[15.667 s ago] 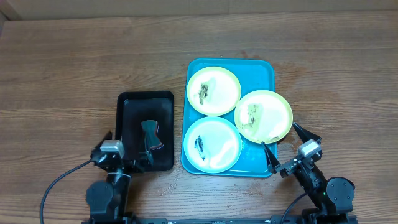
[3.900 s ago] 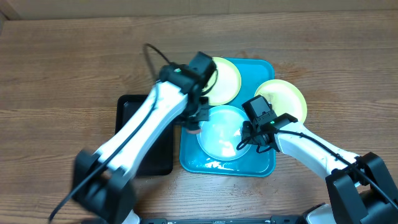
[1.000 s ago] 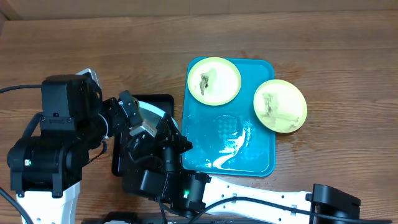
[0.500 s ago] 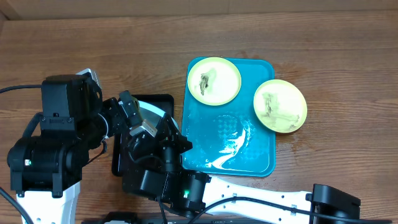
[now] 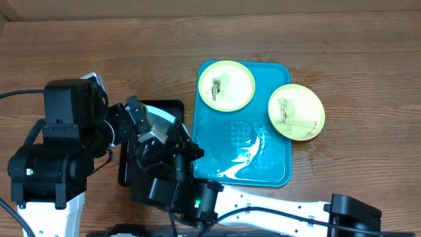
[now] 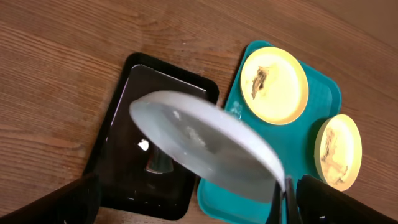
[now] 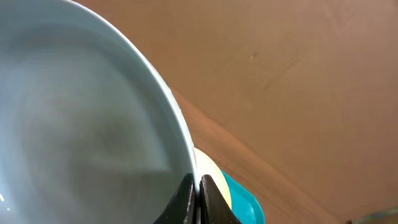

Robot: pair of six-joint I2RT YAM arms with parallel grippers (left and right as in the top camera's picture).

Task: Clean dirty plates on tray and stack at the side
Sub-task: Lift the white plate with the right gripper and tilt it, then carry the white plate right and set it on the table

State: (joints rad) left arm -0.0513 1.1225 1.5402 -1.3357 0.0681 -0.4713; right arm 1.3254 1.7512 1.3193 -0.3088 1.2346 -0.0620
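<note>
My right gripper (image 7: 197, 198) is shut on the rim of a pale plate (image 7: 81, 124), holding it tilted above the black tray (image 6: 118, 155). In the left wrist view that plate (image 6: 205, 149) fills the middle and looks glossy. My left gripper (image 6: 199, 186) is open above it with nothing between its fingers. A smeared yellow-green plate (image 5: 226, 85) lies in the blue tray's (image 5: 263, 168) far left corner. Another smeared plate (image 5: 296, 111) rests over the tray's right rim, partly on the table. The tray's bare floor looks wet.
The black tray (image 5: 168, 105) sits left of the blue tray, mostly hidden under both arms in the overhead view. A dark grey object (image 6: 158, 163) lies in it below the held plate. Wooden tabletop (image 5: 99, 52) surrounds everything.
</note>
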